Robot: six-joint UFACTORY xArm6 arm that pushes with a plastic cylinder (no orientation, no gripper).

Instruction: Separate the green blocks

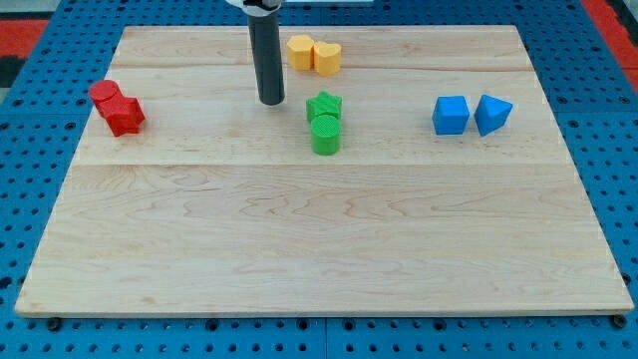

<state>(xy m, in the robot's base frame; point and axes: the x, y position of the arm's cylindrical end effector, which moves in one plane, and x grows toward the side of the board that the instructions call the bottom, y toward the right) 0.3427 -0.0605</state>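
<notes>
Green blocks [324, 122] just right of my tip [271, 103]

Two green blocks, touching, stacked top-to-bottom in the view. Landmark: my tip [271, 102]. Green star-shaped block [324, 105] sits just to the view's right of the tip, apart from it. Green cylinder [325, 136] stands upright, right of and below the tip, pressed against the star block's lower edge.

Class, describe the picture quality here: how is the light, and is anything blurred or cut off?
Camera view: even, soft light, only faint shadows under the green blocks; no strong glare on the wooden board; blocks look sharp; the rod is cropped at the top, my tip left of the green pair.
</notes>
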